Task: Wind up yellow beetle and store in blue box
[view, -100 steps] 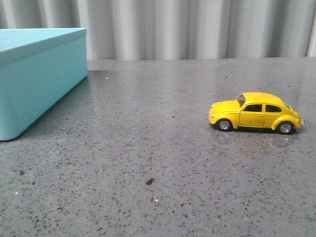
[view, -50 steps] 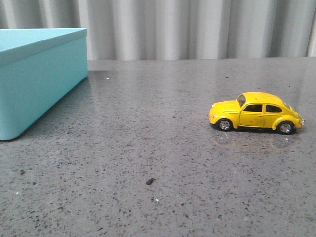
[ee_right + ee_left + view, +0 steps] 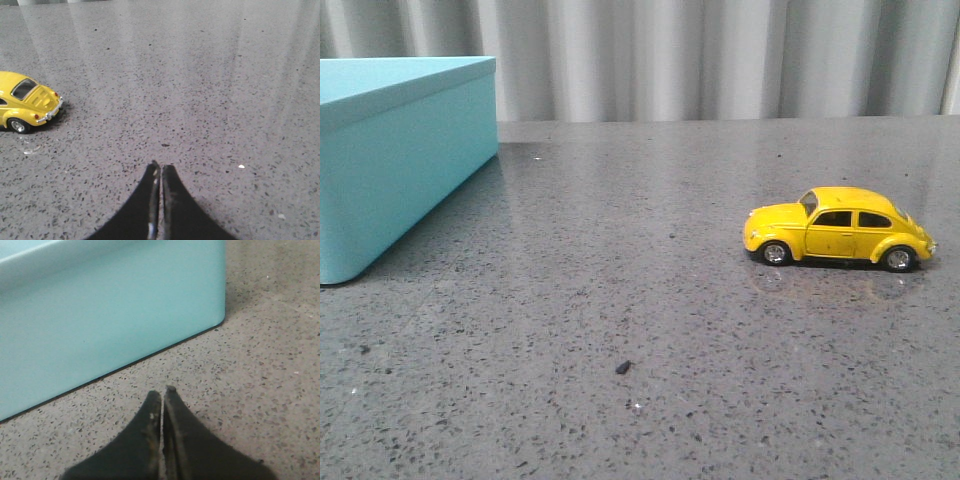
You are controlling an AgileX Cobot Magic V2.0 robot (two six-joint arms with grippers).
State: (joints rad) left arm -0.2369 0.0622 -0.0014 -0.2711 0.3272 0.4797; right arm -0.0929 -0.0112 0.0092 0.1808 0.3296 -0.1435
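Nothing moved: yellow beetle (image 3: 838,229) half-cropped beside closed right gripper (image 3: 158,170), left gripper (image 3: 162,395) closed, blue box (image 3: 400,150) cropped.

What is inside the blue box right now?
Cannot be seen. The blue box shows only its plain outer walls and top rim in the front and left wrist views; its inside is hidden. The yellow beetle stands outside it, on the table.

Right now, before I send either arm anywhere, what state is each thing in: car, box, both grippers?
yellow beetle: upright on all wheels on the table, side-on in the front view, untouched.
blue box: standing on the table at far left; whether it is open or lidded cannot be told.
left gripper: shut, empty, close to the box's side.
right gripper: shut, empty, apart from the beetle.
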